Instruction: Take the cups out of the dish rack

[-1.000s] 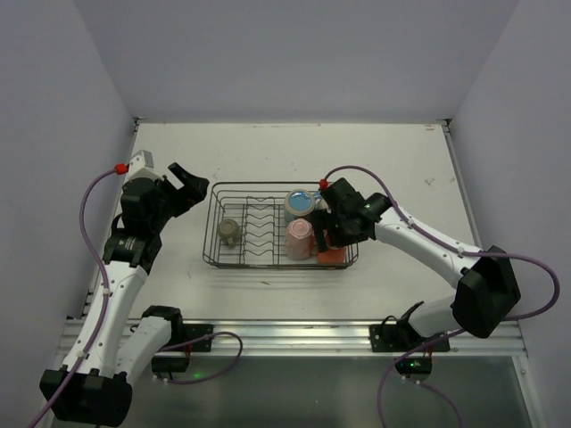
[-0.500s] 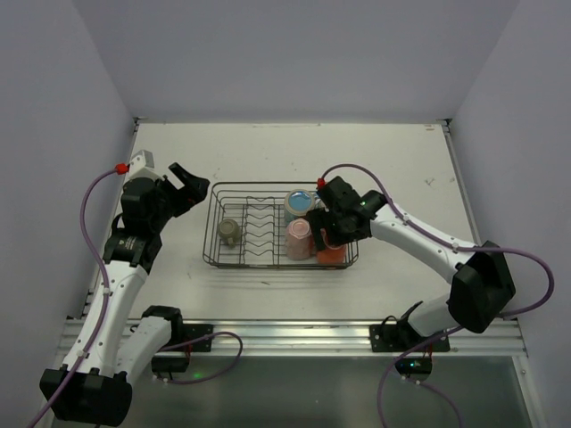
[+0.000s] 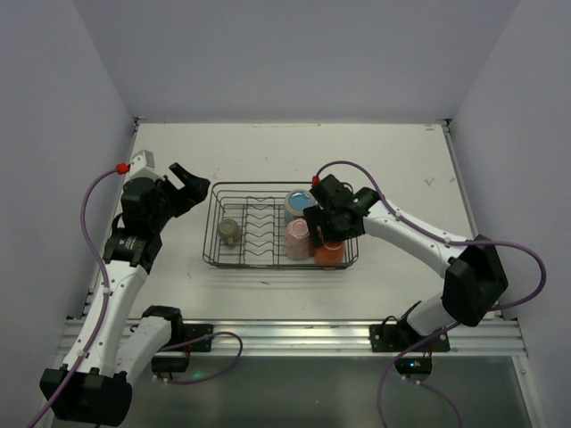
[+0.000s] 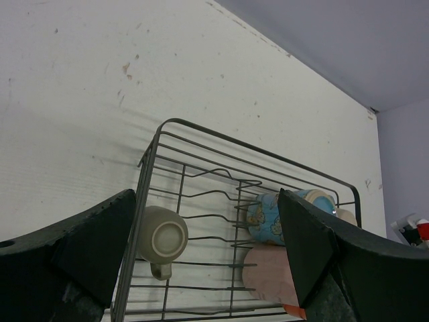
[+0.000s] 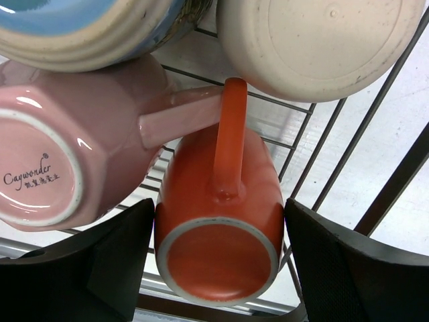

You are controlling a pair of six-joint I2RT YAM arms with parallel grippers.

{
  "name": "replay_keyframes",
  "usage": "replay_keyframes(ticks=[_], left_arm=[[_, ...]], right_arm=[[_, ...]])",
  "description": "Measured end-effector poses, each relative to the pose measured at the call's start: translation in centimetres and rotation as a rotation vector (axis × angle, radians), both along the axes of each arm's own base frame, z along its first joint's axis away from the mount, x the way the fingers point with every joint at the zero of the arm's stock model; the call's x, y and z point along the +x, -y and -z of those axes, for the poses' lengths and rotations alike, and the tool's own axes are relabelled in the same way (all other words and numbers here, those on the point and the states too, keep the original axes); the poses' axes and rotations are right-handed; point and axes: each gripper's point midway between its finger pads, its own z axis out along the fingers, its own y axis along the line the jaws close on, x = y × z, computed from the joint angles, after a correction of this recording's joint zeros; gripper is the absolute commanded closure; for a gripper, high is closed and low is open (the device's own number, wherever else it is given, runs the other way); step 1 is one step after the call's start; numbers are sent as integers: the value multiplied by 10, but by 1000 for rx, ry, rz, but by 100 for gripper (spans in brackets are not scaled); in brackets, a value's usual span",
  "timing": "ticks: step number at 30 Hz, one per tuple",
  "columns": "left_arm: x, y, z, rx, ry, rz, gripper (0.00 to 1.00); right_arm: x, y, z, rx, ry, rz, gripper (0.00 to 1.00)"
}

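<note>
Straddling the orange mug (image 5: 218, 221), the right jaws stand spread apart.

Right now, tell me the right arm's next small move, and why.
Probably close the right claw on the orange mug: its open fingers flank the mug's sides, with the base facing the wrist camera. Grip gently, since the pink mug lies close alongside.
</note>
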Motion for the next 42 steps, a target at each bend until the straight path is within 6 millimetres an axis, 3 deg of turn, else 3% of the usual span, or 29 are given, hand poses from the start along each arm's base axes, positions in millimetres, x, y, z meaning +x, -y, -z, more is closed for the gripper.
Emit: replay_keyframes(ticks=[20, 23, 24, 26, 27, 30, 32, 33, 42], left_arm=[[0, 2, 2, -4, -7, 11, 9], [0, 3, 2, -5, -8, 14, 9], [0, 3, 2, -5, -9, 14, 9], [0, 3, 2, -5, -9, 15, 9], [1, 3, 3, -5, -10, 15, 9], [1, 3, 3, -6, -10, 18, 9], [1, 4, 3, -6, -11, 19, 9], [1, 4, 3, -6, -11, 19, 9], [2, 6, 5, -10, -18, 31, 9]], right_arm=[[-9, 3, 3, -35, -12, 2, 18], [-9, 3, 3, -35, -11, 3, 25], [-9, 2, 3, -34, -11, 2, 38], [-9, 2, 3, -32, -7, 4, 49], [-9, 2, 3, -31, -8, 6, 66], [-9, 2, 3, -31, -7, 7, 87], [-9, 2, 3, -30, -6, 8, 91], [-9, 2, 3, -30, -6, 8, 100], [-9, 5, 1, -41, 5, 18, 100]])
